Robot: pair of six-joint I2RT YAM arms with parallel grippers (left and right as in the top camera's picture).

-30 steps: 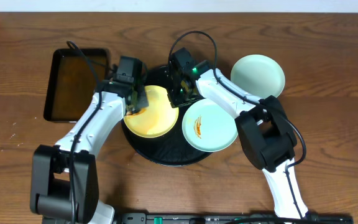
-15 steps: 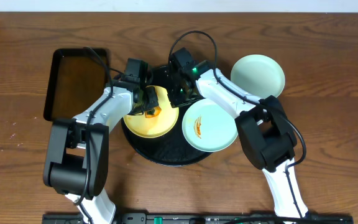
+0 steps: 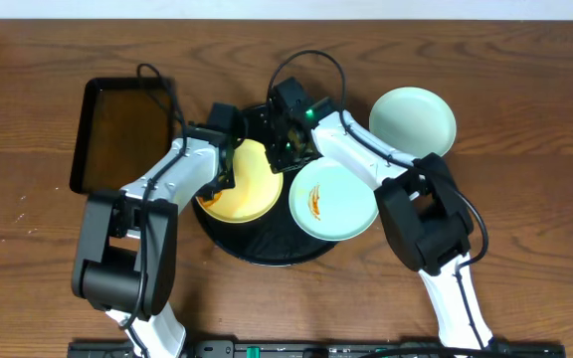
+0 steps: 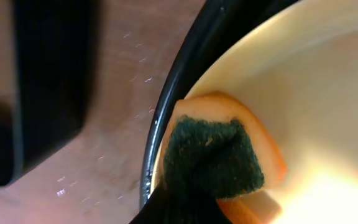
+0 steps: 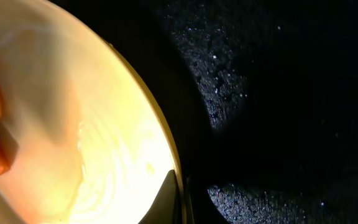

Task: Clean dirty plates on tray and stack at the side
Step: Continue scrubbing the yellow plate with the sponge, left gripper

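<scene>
The pale yellow plate (image 3: 247,189) lies on the left half of the round black tray (image 3: 267,249). My left gripper (image 3: 219,177) is shut on an orange sponge with a green scrub pad (image 4: 213,158). The sponge rests on that plate's left edge (image 4: 303,93), beside the tray's rim (image 4: 166,106). My right gripper (image 3: 283,151) is shut on the yellow plate's far rim (image 5: 166,149), one finger inside it and one outside over the tray (image 5: 278,124). A mint plate with an orange smear (image 3: 336,199) overhangs the tray's right side.
A clean mint plate (image 3: 413,119) sits on the wooden table at the back right. A black rectangular tray with brownish liquid (image 3: 117,134) stands at the left. Both arms cross over the round tray's back half.
My left gripper has moved the sponge a little way over the yellow plate, down to its left edge. The right gripper has held the rim still.
</scene>
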